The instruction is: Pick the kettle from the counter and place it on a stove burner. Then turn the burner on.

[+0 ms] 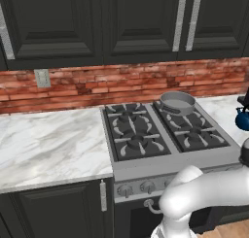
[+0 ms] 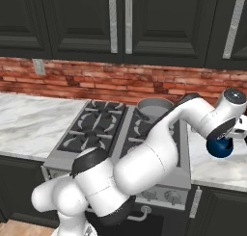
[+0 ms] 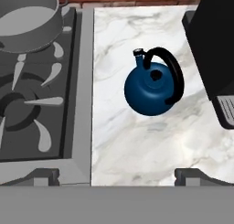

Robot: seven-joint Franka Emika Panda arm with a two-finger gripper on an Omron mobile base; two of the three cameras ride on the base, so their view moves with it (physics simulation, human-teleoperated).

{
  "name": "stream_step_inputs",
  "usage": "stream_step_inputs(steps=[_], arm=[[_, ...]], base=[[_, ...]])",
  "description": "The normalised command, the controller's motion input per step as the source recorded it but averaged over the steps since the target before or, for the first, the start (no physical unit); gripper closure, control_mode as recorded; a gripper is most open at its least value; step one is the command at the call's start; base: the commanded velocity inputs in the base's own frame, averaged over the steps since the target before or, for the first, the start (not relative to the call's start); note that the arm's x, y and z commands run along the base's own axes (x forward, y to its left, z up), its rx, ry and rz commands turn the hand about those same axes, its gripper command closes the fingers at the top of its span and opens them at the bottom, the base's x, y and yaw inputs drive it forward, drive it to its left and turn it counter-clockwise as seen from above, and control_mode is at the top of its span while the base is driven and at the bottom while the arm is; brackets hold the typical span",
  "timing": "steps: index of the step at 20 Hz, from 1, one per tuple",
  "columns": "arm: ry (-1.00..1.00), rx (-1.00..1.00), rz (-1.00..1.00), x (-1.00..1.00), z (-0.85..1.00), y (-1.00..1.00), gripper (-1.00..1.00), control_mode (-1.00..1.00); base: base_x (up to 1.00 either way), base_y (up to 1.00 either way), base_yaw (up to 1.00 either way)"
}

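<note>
Kettle (image 3: 152, 89), blue, upright on counter (image 3: 137, 141) beside stove: your pincer (image 3: 117, 177) hangs above it, spread wide, because its arched handle awaits gripping.

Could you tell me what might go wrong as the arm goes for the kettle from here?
The kettle is round and glossy with a thin arched handle; the open gripper could slip off or knock it aside. A black appliance stands close beside it, so a finger might strike it. The pan already occupies one burner.
</note>
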Motion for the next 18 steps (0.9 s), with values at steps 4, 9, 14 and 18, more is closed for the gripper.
stream_step_inputs(steps=[4, 9, 14, 18], arm=[[0.0, 0.0, 0.01, 0.27, -0.1, -0.22, -1.0, -1.0], [0.0, 0.0, 0.0, 0.3, -0.1, -0.11, -1.0, -1.0], [0.0, 0.0, 0.0, 0.28, -0.21, -0.05, -1.0, -1.0], [0.01, 0.0, 0.0, 0.18, -0.29, -0.1, -1.0, -1.0]], base=[[0.0, 0.0, 0.0], [0.0, 0.0, 0.0], [0.0, 0.0, 0.0], [0.0, 0.0, 0.0]])
